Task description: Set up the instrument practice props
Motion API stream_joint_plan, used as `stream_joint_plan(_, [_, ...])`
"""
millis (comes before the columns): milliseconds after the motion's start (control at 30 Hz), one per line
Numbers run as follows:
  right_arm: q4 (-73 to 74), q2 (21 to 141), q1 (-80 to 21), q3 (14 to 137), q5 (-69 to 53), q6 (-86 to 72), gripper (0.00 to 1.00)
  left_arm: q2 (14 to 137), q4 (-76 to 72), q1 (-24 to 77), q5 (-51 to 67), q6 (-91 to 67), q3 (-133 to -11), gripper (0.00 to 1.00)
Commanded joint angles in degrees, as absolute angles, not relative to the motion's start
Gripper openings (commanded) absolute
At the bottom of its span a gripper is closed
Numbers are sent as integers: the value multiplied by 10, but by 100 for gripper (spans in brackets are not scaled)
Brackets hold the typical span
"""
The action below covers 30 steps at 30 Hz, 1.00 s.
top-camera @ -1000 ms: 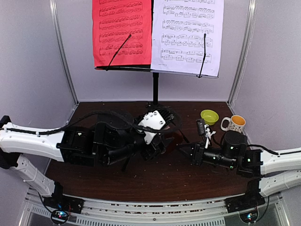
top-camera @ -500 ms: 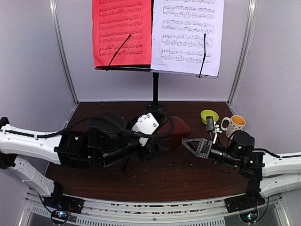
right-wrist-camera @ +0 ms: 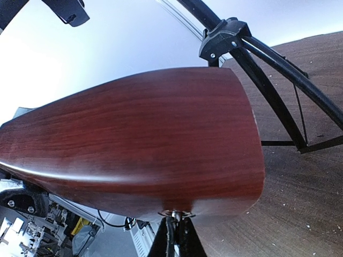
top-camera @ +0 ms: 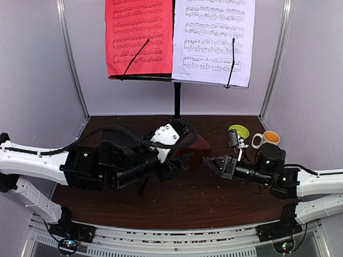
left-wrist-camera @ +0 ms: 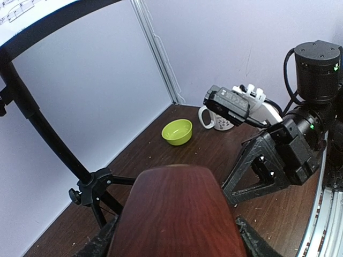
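The black music stand (top-camera: 176,101) stands at the back, with the red sheet (top-camera: 139,37) and the white sheet (top-camera: 214,40) on its desk. My left gripper (top-camera: 185,155) is shut on the red-brown metronome (top-camera: 196,146) and holds it above the table; in the left wrist view the metronome (left-wrist-camera: 177,214) fills the space between the fingers (left-wrist-camera: 99,243). My right gripper (top-camera: 208,160) touches the metronome's right side. In the right wrist view its fingers (right-wrist-camera: 172,235) are pinched on a small metal key (right-wrist-camera: 174,214) on the metronome (right-wrist-camera: 134,139).
A green bowl (top-camera: 238,131) and a spotted white mug (top-camera: 267,140) sit at the back right, behind my right arm. The stand's tripod legs (left-wrist-camera: 94,187) spread over the table's back middle, close behind the metronome. White walls close in the back and sides.
My right gripper has risen slightly and stayed pinched shut. My left gripper has shifted the metronome slightly left.
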State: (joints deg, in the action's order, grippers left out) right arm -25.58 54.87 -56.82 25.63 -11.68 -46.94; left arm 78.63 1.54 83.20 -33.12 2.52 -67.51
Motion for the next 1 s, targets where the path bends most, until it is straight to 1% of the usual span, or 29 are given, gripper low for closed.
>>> stream_joint_plan(0, [-313, 562, -558, 253, -94, -499, 0, 762, -27, 836, -314, 26, -698, 0])
stream_joint_plan(67, [-287, 567, -557, 263, -94, -487, 7, 763, -11, 835, -317, 17, -704, 0])
stream_joint_plan(167, [-268, 567, -557, 267, -100, -467, 24, 758, 19, 827, -319, -17, -707, 0])
stream_joint_plan(400, [-198, 555, -558, 283, -143, -412, 51, 754, 99, 795, -309, -117, -710, 0])
stream_joint_plan(533, [-155, 534, -558, 280, -131, -388, 58, 770, 117, 780, -297, -173, -713, 0])
stream_joint_plan(667, [-94, 504, -557, 279, -76, -363, 67, 819, 167, 765, -316, -252, -753, 0])
stream_joint_plan(733, [-69, 486, -557, 277, -47, -353, 74, 846, 193, 763, -333, -288, -774, 0])
stream_joint_plan(800, [-45, 466, -557, 275, -25, -344, 77, 865, 196, 763, -338, -314, -783, 0])
stream_joint_plan(833, [-31, 459, -558, 275, -15, -340, 83, 873, 191, 763, -338, -324, -783, 0])
stream_joint_plan(967, [7, 430, -557, 270, 14, -336, 95, 880, 189, 759, -357, -364, -778, 0])
